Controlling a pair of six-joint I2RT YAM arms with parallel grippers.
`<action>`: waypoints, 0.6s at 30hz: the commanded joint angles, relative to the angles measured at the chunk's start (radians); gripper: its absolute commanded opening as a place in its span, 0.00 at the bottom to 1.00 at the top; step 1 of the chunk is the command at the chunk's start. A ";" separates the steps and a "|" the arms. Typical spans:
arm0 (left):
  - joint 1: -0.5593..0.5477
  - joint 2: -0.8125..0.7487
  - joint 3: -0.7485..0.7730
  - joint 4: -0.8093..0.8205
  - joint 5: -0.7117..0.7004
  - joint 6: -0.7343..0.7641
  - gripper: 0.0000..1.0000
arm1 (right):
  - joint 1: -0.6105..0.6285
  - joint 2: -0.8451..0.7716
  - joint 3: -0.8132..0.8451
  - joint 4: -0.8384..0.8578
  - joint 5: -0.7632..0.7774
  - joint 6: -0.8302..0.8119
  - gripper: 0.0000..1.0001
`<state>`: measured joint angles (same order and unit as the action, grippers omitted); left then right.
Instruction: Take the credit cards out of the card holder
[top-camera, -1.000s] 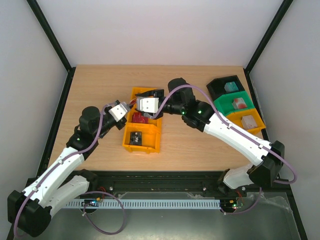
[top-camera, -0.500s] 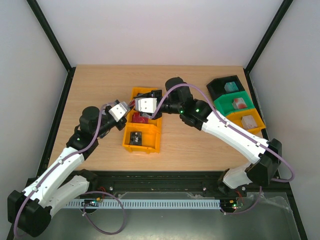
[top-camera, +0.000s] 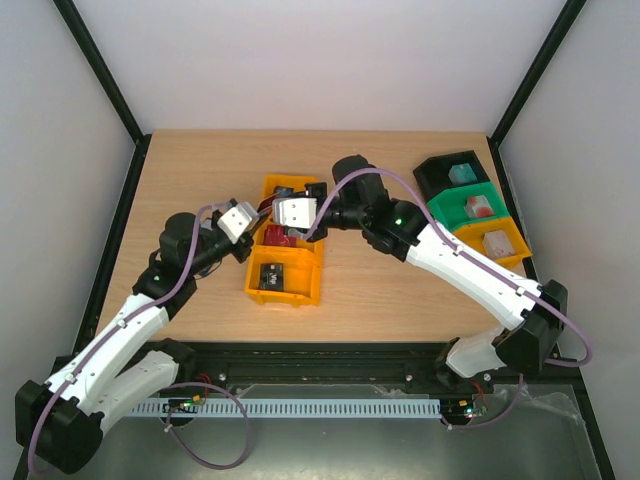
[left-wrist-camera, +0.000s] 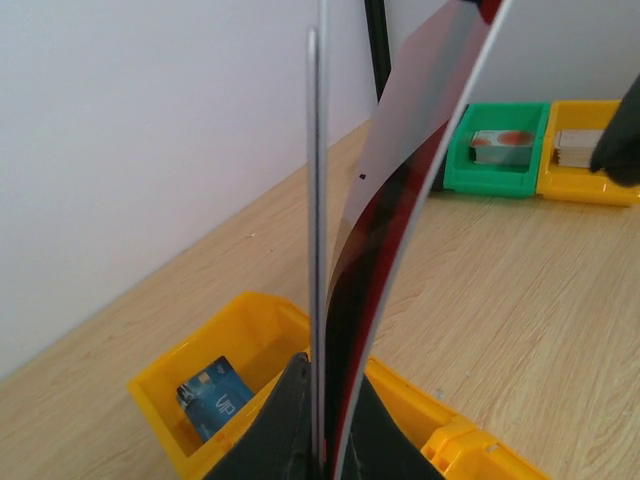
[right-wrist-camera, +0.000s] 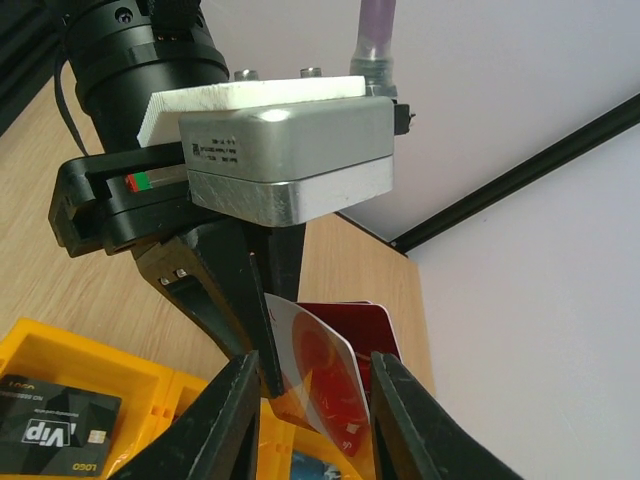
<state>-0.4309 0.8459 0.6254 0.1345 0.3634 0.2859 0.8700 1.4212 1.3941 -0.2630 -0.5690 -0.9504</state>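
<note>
Holding nearly steady, the right end effector (right-wrist-camera: 318, 425) stays spread around the red card (right-wrist-camera: 350, 330) the left end effector (left-wrist-camera: 325, 432) pinches, so the handover looks still pending.

A light wooden table (top-camera: 190, 180) is shown. A yellow three-compartment bin (top-camera: 282, 297) is set near its middle. At the far right, a black bin (top-camera: 432, 170), a green bin (top-camera: 447, 212) and a yellow bin (top-camera: 512, 257) are lined up side by side.
</note>
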 joint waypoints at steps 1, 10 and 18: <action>0.004 -0.009 0.026 0.039 0.055 0.009 0.02 | 0.006 -0.011 0.002 -0.102 -0.017 0.034 0.28; 0.001 -0.021 0.019 0.004 0.030 0.144 0.02 | 0.007 0.053 0.054 -0.210 -0.021 0.065 0.20; 0.001 -0.031 0.018 0.002 0.053 0.147 0.02 | 0.007 0.085 0.043 -0.261 -0.025 0.084 0.14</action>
<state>-0.4259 0.8444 0.6254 0.0399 0.3759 0.4267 0.8680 1.4593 1.4445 -0.4068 -0.5697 -0.8913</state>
